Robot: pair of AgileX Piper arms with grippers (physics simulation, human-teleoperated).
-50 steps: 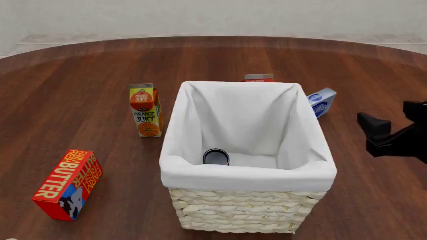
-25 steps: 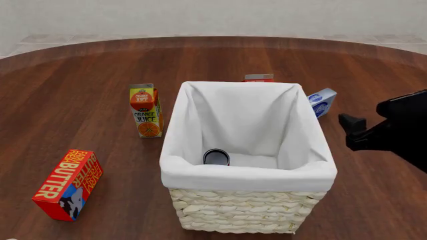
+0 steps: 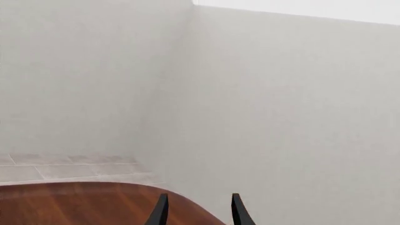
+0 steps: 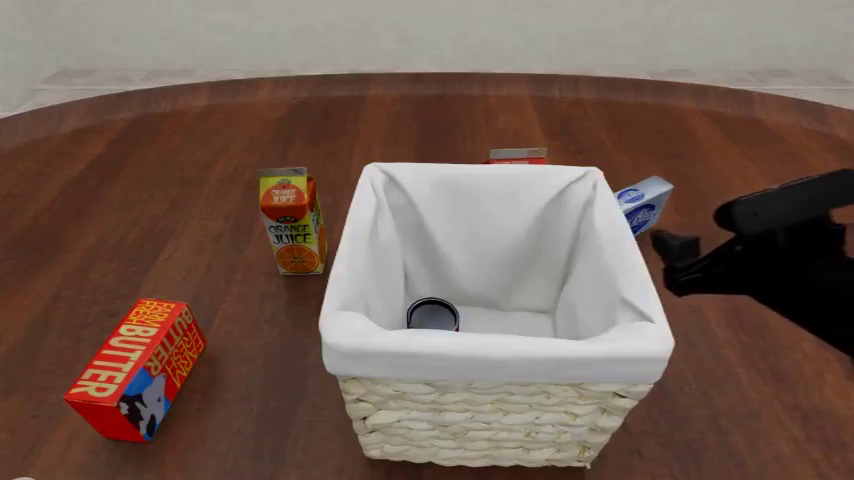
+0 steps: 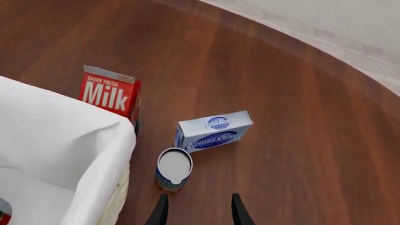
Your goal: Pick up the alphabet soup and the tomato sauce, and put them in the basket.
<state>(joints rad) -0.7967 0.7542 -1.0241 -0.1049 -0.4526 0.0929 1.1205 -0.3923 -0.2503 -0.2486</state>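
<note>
The alphabet soup [image 5: 173,168], a blue-labelled can with a silver top, stands upright on the table right beside the basket [image 5: 93,136]. My right gripper [image 5: 198,213] hovers above and just short of it, open and empty. In the front view the soup is hidden behind the basket [image 4: 494,355] and my right arm [image 4: 774,260]. The tomato sauce [image 4: 433,314] sits on the basket's floor, its dark top up; a sliver of it [image 5: 3,209] shows in the right wrist view. My left gripper [image 3: 198,213] is open, facing the wall past the table's edge.
A red milk carton [image 5: 109,93] stands behind the basket, and a blue-and-white box [image 5: 216,131] lies just beyond the soup. An orange juice carton [image 4: 291,220] stands left of the basket. A butter box [image 4: 136,368] lies at the front left.
My right arm has moved left, toward the basket's right side. Nothing on the table has shifted.
</note>
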